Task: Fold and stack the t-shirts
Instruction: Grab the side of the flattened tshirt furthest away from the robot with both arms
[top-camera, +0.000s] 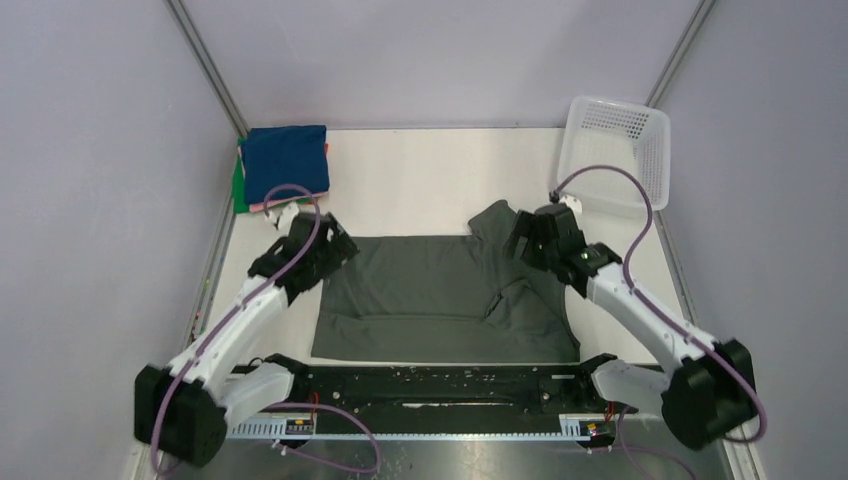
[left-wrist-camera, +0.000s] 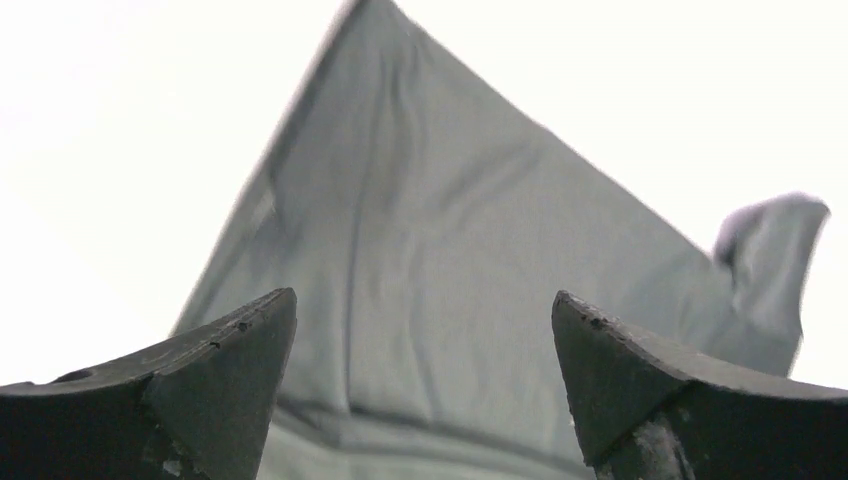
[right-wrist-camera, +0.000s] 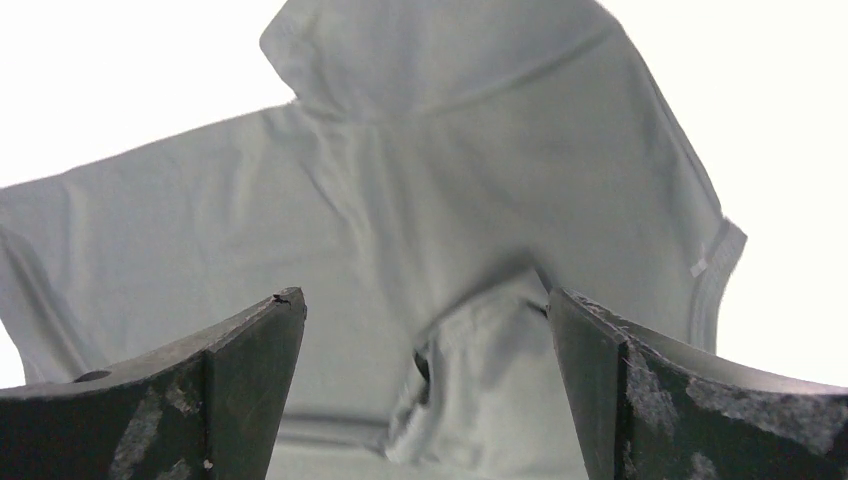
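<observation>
Right wrist: grey-green shirt (right-wrist-camera: 450, 200) bears a small white tag (right-wrist-camera: 700, 268), unreadable.

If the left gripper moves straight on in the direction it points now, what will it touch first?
Most likely the dark grey-green t-shirt: the left gripper is open and the cloth fills the gap ahead of it. Depth is unclear.

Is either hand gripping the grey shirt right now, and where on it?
Nothing is held. The left hand and right hand are both open near the far corners of the dark grey-green shirt, with their fingers apart.
</observation>
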